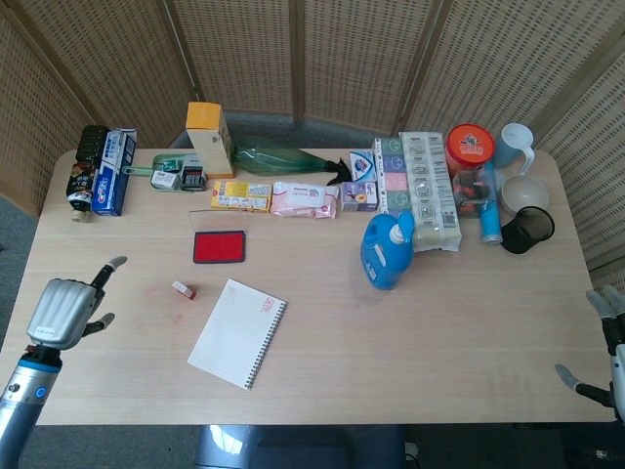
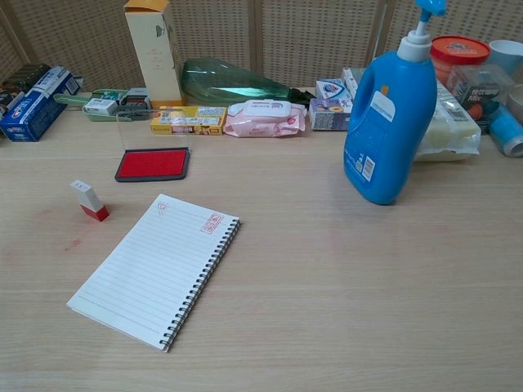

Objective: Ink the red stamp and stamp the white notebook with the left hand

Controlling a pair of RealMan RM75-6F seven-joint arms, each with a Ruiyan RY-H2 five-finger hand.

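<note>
The small red-and-white stamp (image 1: 184, 290) (image 2: 89, 200) stands on the table left of the white spiral notebook (image 1: 238, 332) (image 2: 155, 268). The notebook bears red stamp marks near its top edge. Behind both lies the open red ink pad (image 1: 219, 246) (image 2: 152, 164). My left hand (image 1: 66, 309) hovers over the table's left edge, empty with its fingers apart, well left of the stamp. Only the head view shows it. My right hand (image 1: 607, 344) is at the far right edge, open and holding nothing.
A blue detergent bottle (image 1: 388, 250) (image 2: 389, 124) stands right of centre. Along the back runs a row of boxes, a green bottle (image 1: 278, 156), wipes (image 1: 305, 199), a tall carton (image 1: 209, 139) and cups (image 1: 521, 189). Red ink smudges (image 1: 180, 319) mark the wood near the stamp.
</note>
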